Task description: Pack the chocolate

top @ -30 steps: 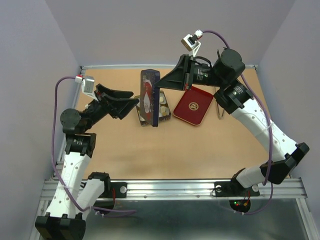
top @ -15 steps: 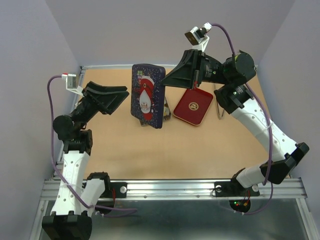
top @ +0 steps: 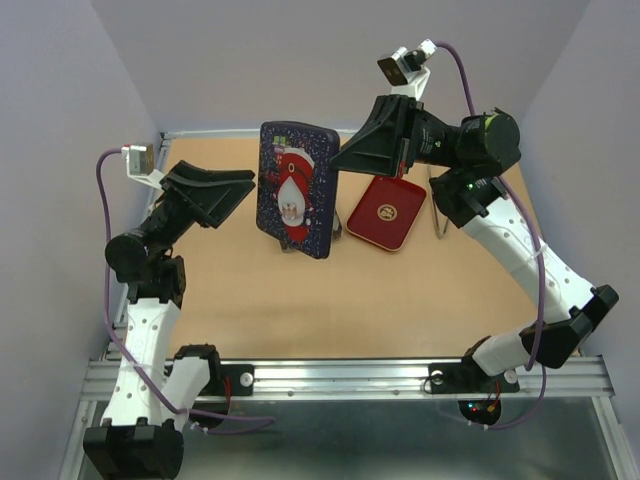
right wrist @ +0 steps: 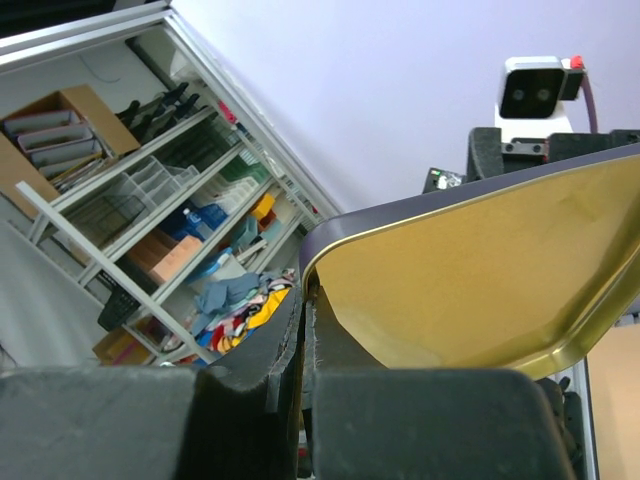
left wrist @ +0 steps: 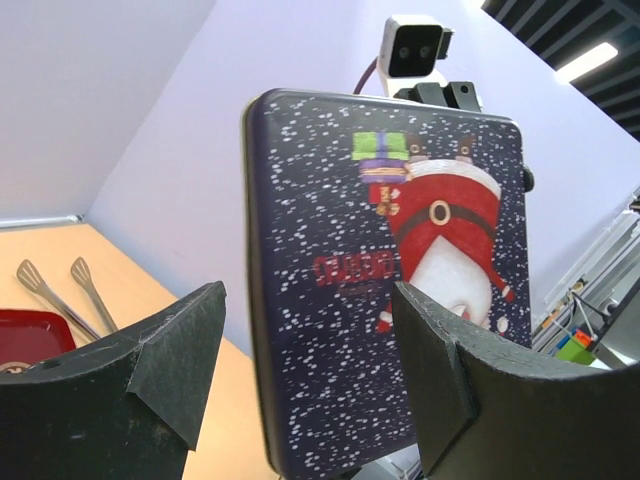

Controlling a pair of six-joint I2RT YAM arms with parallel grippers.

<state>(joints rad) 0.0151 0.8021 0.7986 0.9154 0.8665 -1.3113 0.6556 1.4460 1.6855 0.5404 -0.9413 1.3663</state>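
Your right gripper (top: 338,163) was pinched tight on the rim of the lid (top: 295,190) and held it upright above the table, probably to bring it over the box for closing. Your left gripper (top: 243,193) stood spread wide just beside the lid's printed face, gripping nothing. The lid blocked any sight of the chocolate in every view. The red tray (top: 385,212) lay flat nearby.

Dark blue tin lid (top: 294,190) with a Santa and white snow specks was up on edge over the wooden table (top: 350,300), gold on its inner side. A red tray (top: 386,212) with a gold emblem lay flat near it. Metal tongs (left wrist: 80,268) sat beyond the tray.
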